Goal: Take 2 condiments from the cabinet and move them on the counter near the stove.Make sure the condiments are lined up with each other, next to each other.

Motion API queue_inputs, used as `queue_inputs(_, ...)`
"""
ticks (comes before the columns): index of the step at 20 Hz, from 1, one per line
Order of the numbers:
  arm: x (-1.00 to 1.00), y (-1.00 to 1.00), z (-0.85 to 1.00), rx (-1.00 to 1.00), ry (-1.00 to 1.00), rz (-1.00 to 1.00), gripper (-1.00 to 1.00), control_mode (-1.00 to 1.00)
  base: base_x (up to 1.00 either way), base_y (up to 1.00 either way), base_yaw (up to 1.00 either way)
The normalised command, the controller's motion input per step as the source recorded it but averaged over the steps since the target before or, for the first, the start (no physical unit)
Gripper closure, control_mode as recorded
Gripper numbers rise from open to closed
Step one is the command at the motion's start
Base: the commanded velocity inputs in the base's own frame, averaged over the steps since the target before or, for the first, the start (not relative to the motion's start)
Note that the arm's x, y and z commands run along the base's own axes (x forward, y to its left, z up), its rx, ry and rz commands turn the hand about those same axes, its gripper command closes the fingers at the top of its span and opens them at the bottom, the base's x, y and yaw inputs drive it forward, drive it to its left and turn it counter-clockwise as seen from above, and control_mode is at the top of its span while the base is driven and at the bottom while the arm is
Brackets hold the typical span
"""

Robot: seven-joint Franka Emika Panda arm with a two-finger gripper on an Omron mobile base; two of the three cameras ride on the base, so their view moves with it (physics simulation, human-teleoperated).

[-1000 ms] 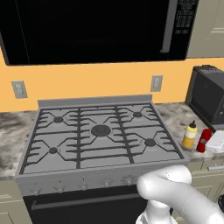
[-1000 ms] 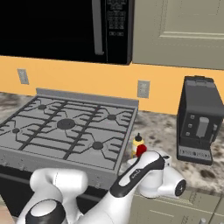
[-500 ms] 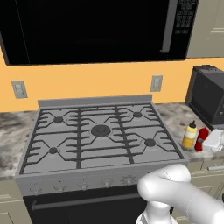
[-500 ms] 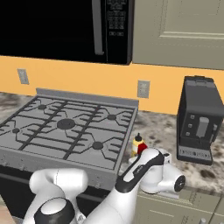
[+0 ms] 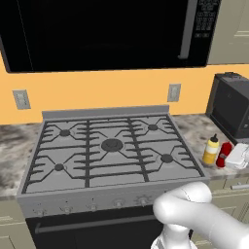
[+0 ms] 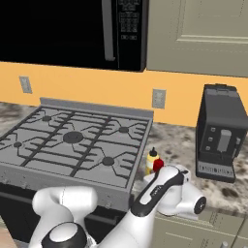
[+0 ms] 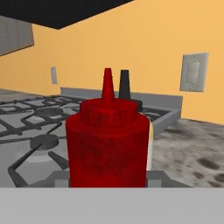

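Mottled grey counter (image 5: 194,137) runs along the right side of the stove (image 5: 112,151), and this is where everything happens now. Both condiments stand on it just beside the stove's right edge: the yellow bottle (image 5: 210,150) with its black cap nearest the stove, and the red bottle (image 5: 223,154) directly on the far side of it, so close that they look to be touching or almost so. Both are upright, long axis vertical.

Seen from the gripper (image 5: 238,156), the red bottle (image 7: 107,144) is straight in front and very close, and only the black cap of the yellow bottle (image 7: 124,84) rises behind it, toward the stove. So hand, red bottle, yellow bottle and stove lie nearly on one line. In the right base view the red bottle (image 6: 158,165) sits just at the front of the white hand (image 6: 181,186), with the yellow bottle (image 6: 152,160) beyond it.

The jaws stand a bottle's width apart and appear to be clamped on the red bottle, though the fingertips themselves I cannot see.

My judgement: the second condiment is at its place next to the first, and the coming move is to let go and pull back away from the stove, without pushing the red bottle into the yellow one.
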Motion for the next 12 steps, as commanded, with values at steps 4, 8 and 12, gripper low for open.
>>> queue_inputs(4, 0.00, 0.00, -0.10, 0.00, -0.15, 0.00, 1.00, -1.00, 0.00, 0.00, 0.00)
queue_inputs(8, 0.00, 0.00, -0.11, 0.00, -0.04, 0.00, 1.00, -1.00, 0.00, 0.00, 0.00)
queue_inputs(12, 0.05, 0.00, -0.14, 0.00, 0.00, 0.00, 1.00, -1.00, 0.00, 0.00, 0.00)
